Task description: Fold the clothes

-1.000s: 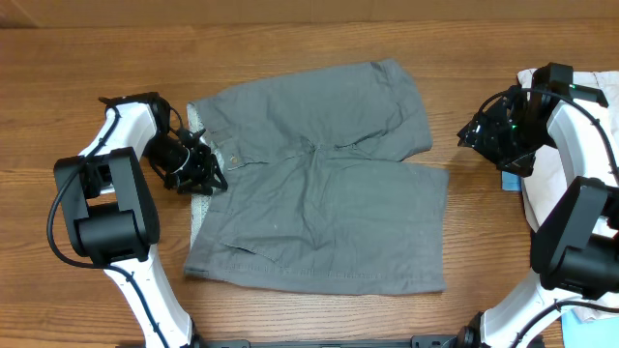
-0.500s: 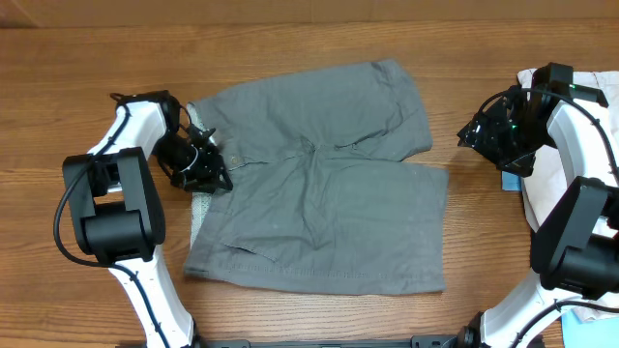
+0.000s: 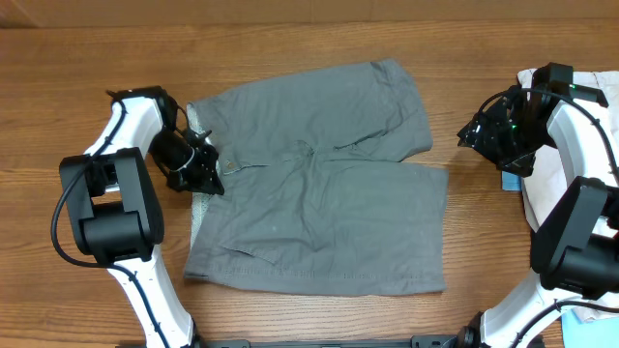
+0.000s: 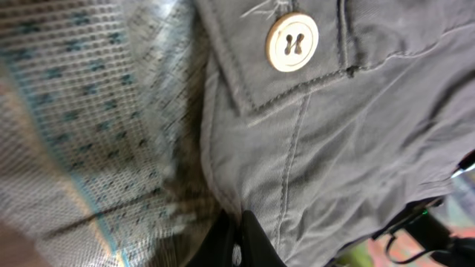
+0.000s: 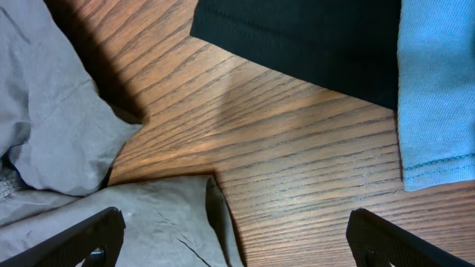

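Across the middle of the table (image 3: 87,58), grey shorts (image 3: 319,208) lie spread flat, with the waist toward the left arm and both legs running out to the right. The far leg angles slightly up and away from the near one. Along the waist edge a strip of white mesh lining (image 3: 198,208) peeks out from under the grey.

Right at that waist sits the left end effector (image 3: 206,174), its jaws pressed together on the shorts beside the fly (a tight pinch, no gap to see). Up close from the left wrist, a pale button (image 4: 292,41) sits on the waistband tab and dotted mesh fills the left side. The dark fingertips (image 4: 249,241) meet at the bottom edge, and a fold of grey cloth runs down into them.

Over to the other side now. The right end effector (image 3: 486,135) hangs just past the hem of the far leg, clear of the cloth, jaws spread wide with nothing between them. Its wrist view has a finger in each lower corner, bare wood between them and the grey hem at lower left. Black cloth (image 5: 297,44) runs across the top there, with blue cloth (image 5: 438,96) down the right edge, its hem stitched. From overhead, pale cloth (image 3: 535,205) lies under the right arm at the table's right edge.
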